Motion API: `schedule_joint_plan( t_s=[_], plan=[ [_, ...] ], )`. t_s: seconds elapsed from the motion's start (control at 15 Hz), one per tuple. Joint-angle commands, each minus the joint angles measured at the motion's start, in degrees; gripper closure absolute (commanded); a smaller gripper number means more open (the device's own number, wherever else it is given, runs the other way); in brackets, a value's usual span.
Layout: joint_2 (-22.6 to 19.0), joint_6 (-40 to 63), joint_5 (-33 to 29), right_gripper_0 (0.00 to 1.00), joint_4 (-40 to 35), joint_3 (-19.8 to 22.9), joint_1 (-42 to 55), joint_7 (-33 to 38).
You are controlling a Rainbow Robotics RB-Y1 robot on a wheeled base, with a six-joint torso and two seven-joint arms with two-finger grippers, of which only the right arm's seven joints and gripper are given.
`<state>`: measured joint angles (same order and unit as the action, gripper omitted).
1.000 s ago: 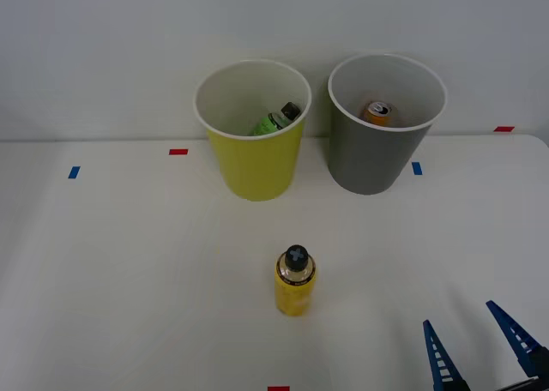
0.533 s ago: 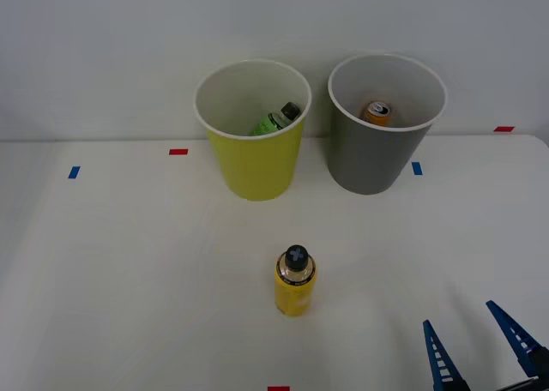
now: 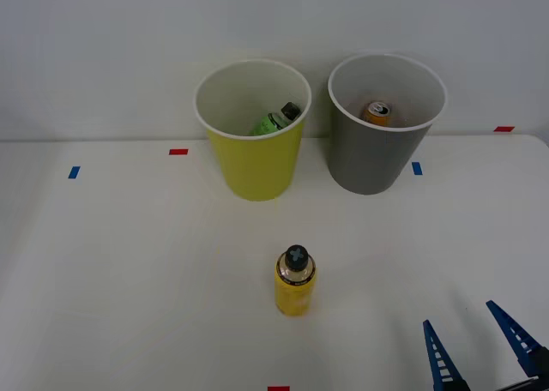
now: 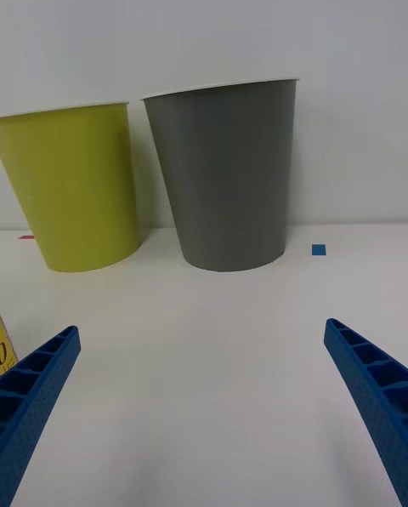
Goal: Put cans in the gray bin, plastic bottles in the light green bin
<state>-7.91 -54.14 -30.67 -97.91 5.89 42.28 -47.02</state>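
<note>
Standing upright near the middle of the white counter (image 3: 129, 262), the yellow-labelled bottle (image 3: 294, 286) is the one item left out, well short of both bins and to the left of the right end effector (image 3: 477, 339), whose blue ribbed fingers (image 4: 374, 396) are spread wide apart with nothing between them. The green bottle (image 3: 274, 119) already lies tilted inside the light green bin (image 3: 254, 159), and the orange can (image 3: 377, 111) sits in the gray bin (image 3: 375, 155) just beside it. The remaining bottle looks small, light and rigid, with a smooth label that could slip, and its narrow footprint suggests it would tip easily if nudged. A grip across the cylindrical body, below the black cap (image 3: 296, 255) and around mid-label, seems the safest hold before carrying it to the light green bin.
</note>
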Motion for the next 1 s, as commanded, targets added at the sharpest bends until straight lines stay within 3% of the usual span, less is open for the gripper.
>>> schedule_joint_plan(
  t_s=[0.07,1.0],
  plan=[
    [0.0,0.0,0.0,0.0,0.0,0.0,0.0,0.0],
    [0.0,0.0,0.0,0.0,0.0,0.0,0.0,0.0]
  ],
)
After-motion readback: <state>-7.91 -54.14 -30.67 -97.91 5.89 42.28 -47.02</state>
